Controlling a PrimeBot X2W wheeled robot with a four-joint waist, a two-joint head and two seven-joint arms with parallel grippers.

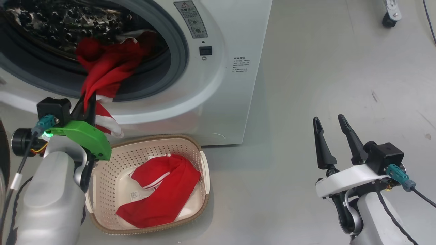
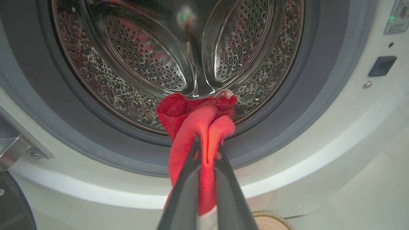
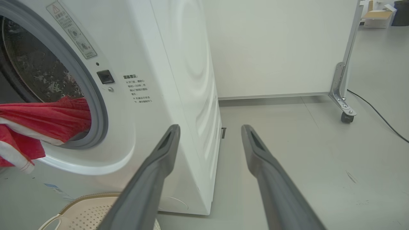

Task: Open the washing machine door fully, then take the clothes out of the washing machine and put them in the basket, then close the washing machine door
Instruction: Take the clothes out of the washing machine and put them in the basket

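The white washing machine (image 1: 231, 102) stands open, and its steel drum (image 2: 140, 60) shows past the grey gasket. A red garment with white trim (image 1: 109, 68) hangs out over the gasket, and my left gripper (image 1: 89, 98) is shut on its lower fold. The left wrist view has the fingers (image 2: 207, 147) pinching that red cloth (image 2: 191, 118). A dark edge of the door (image 2: 12, 204) shows at the lower left. The cream basket (image 1: 160, 137) sits on the floor below the opening with another red garment (image 1: 163, 194) in it. Off to the right, my right gripper (image 1: 329, 119) is open and holds nothing.
Grey floor (image 1: 323, 68) spreads to the right of the machine. A caster wheel (image 1: 388, 20) stands at the far right. The right wrist view has a white wall panel on a caster (image 3: 346, 116), a black cable (image 3: 377, 111) and a cardboard box (image 3: 377, 14).
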